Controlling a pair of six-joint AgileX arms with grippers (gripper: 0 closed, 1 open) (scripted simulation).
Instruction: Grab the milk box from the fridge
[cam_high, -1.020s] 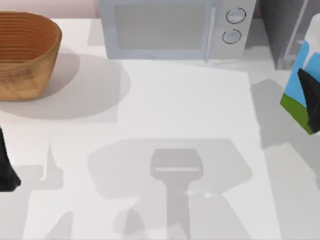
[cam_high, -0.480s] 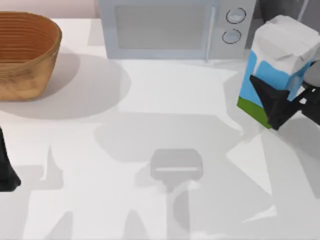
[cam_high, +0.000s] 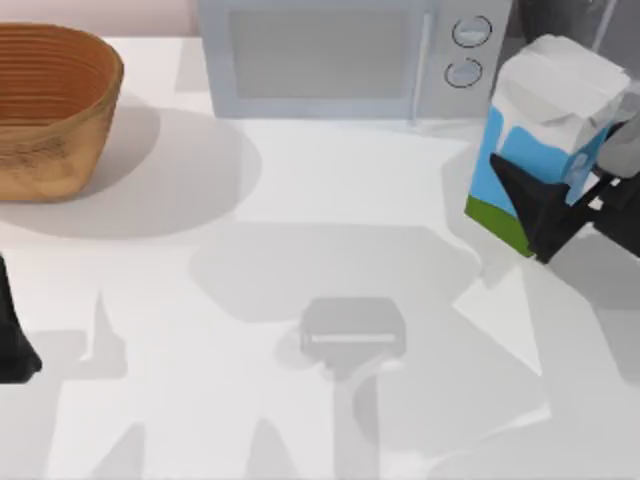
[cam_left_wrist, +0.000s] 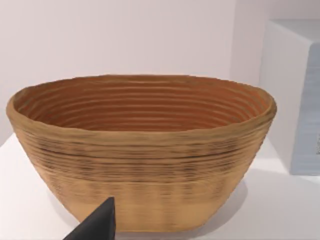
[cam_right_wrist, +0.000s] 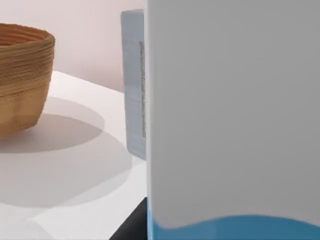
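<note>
One white table (cam_high: 330, 190) carries everything here, and on it stand one microwave, one fridge, one basket and one milk box. The microwave (cam_high: 340, 55), pale silver-grey with two round dials at its right, sits at the far edge near the middle; its door is shut, so its inside cannot be seen. The fridge (cam_high: 570, 20), a dark grey cabinet, stands just beside the microwave at the far right corner, largely hidden behind the carton, and what it holds cannot be told. The single woven basket (cam_high: 50, 105) sits at the far left, well apart from the rest, and the left wrist view looks into its ribbed hollow (cam_left_wrist: 142, 107), which holds nothing. The milk box (cam_high: 545, 130), one gable-top carton with a white folded top, sky-blue sides and a green base band, is out in front of the fridge at the table's right, tilted, and clear of the cabinet. The right gripper (cam_high: 545, 205) clamps it low on its side, dark fingers pressed against the blue face; in the right wrist view the carton's wall (cam_right_wrist: 235, 110) looms very close. The left gripper (cam_high: 12, 345) rests at the table's left edge, and whether its fingers are parted cannot be told.
</note>
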